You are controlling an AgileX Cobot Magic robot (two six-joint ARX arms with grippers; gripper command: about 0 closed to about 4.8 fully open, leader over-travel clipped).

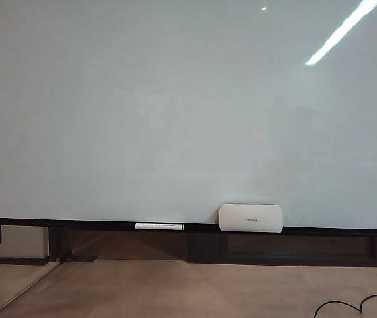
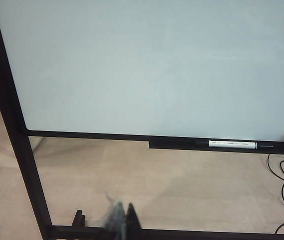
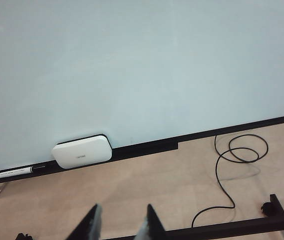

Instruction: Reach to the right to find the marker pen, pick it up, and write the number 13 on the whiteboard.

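The whiteboard [image 1: 175, 112] fills most of the exterior view, and its glossy surface shows no writing. The marker pen, thin and white with a black end [image 1: 159, 226], lies on the board's black bottom ledge, and it also shows in the left wrist view [image 2: 231, 144] and the right wrist view [image 3: 13, 173]. My left gripper [image 2: 122, 212] is shut and empty, low over the floor and well short of the board. My right gripper [image 3: 123, 207] stands open with nothing between its fingers, also back from the board. Neither gripper appears in the exterior view.
A white rounded-rectangle box [image 1: 250, 218] rests on the ledge to the right of the marker pen. A black cable [image 3: 231, 165] coils on the beige floor at the right. The black bar of a stand [image 2: 27, 165] crosses the floor near the left gripper.
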